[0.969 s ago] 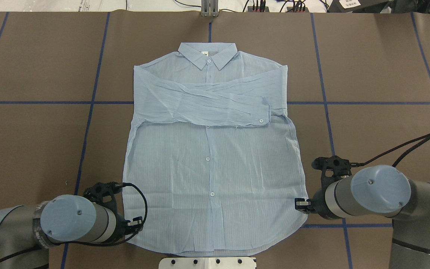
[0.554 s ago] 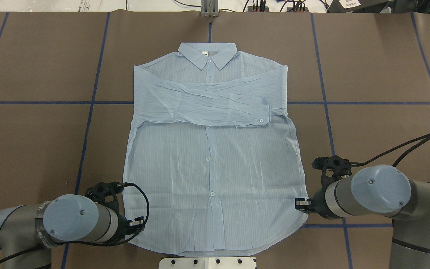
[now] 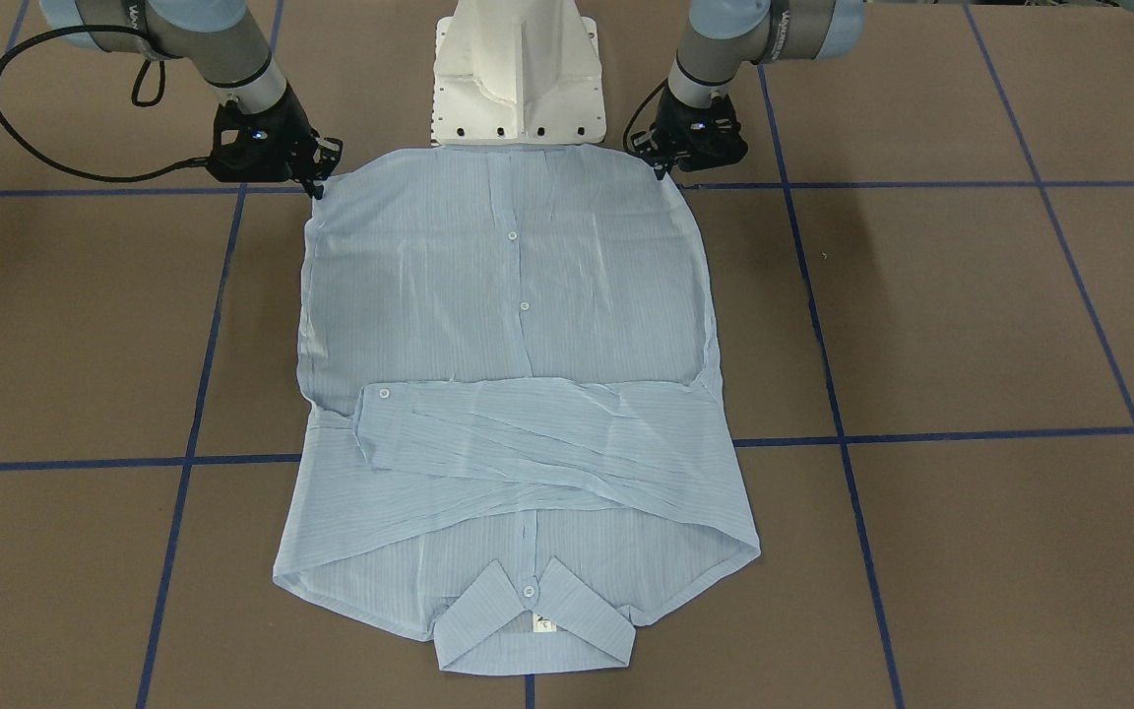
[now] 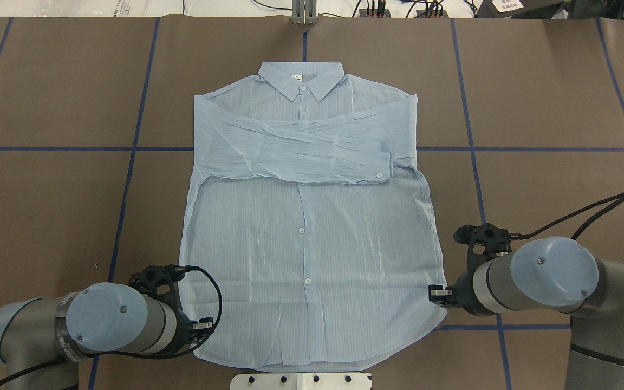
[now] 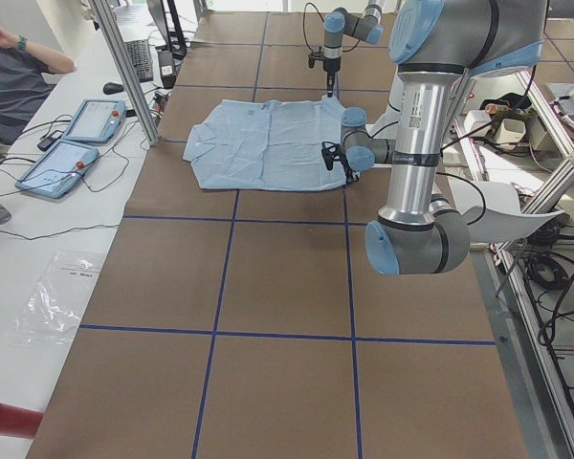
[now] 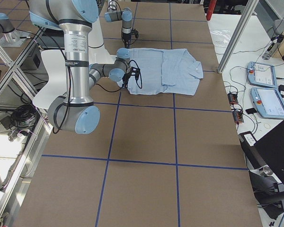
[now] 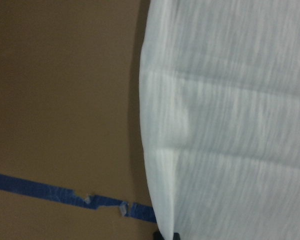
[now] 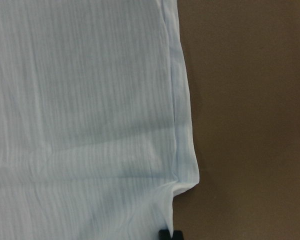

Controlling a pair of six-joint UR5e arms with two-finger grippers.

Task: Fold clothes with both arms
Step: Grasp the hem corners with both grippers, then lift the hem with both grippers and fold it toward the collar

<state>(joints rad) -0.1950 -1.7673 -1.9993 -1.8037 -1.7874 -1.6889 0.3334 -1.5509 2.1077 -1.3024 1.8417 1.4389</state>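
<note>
Two-handed, reaches the robot-side hem corners of the shirt (image 3: 518, 295) lying flat, sleeves crossed, on the tabletop (image 3: 971, 315), left hand (image 3: 663, 169) at one, right hand (image 3: 316, 185) at the other; cannot tell whether either pinches cloth.

Brown table covering (image 4: 46, 216) crossed by blue tape lines (image 4: 46, 148), white bench (image 5: 19, 268) with two tablets (image 5: 57, 164) alongside

At the hem corners of the shirt (image 4: 306, 244), my left gripper (image 3: 664, 171) and right gripper (image 3: 316, 185) are too small to read; both wrist views crop my fingertips (image 8: 169, 234), and the left one is blurred.
</note>
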